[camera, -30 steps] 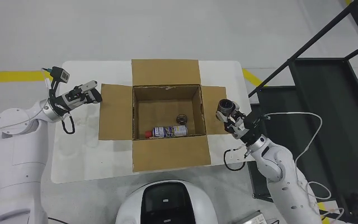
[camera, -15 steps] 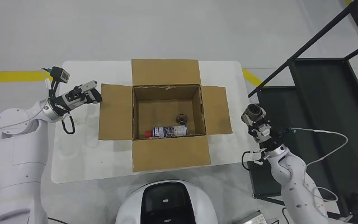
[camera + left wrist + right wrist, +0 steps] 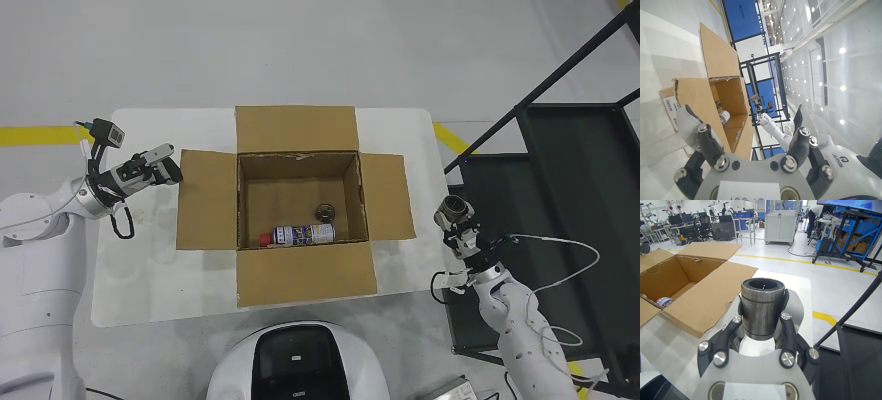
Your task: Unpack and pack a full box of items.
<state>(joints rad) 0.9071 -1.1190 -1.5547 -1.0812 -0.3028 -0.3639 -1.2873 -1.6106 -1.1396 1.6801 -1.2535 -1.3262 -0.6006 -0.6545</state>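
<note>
Cardboard forms the open box (image 3: 300, 170) at the middle of the white counter (image 3: 140, 270), with its four flaps folded out flat. On the floor of the box a spray can (image 3: 300, 235) lies on its side along the wall nearest the robot. A small round metal part (image 3: 326, 211) sits just beside it, toward the right wall.

The right hand (image 3: 762, 303) pinches a dark steel cylinder (image 3: 762, 317), which is hollow, with a black-rimmed bore and two thin grooves round its body. Both fingers press on its sides, and it stands upright between them. From above, this hand and the cylinder hang just past the counter's right edge, apart from the box's right flap and near a black metal rack (image 3: 560, 180).

The left hand (image 3: 170, 167) hovers over the counter's left side, just beside the outer edge of the left flap, pointing toward the box. Its fingers (image 3: 687, 117) are spread wide with nothing between them.
</note>
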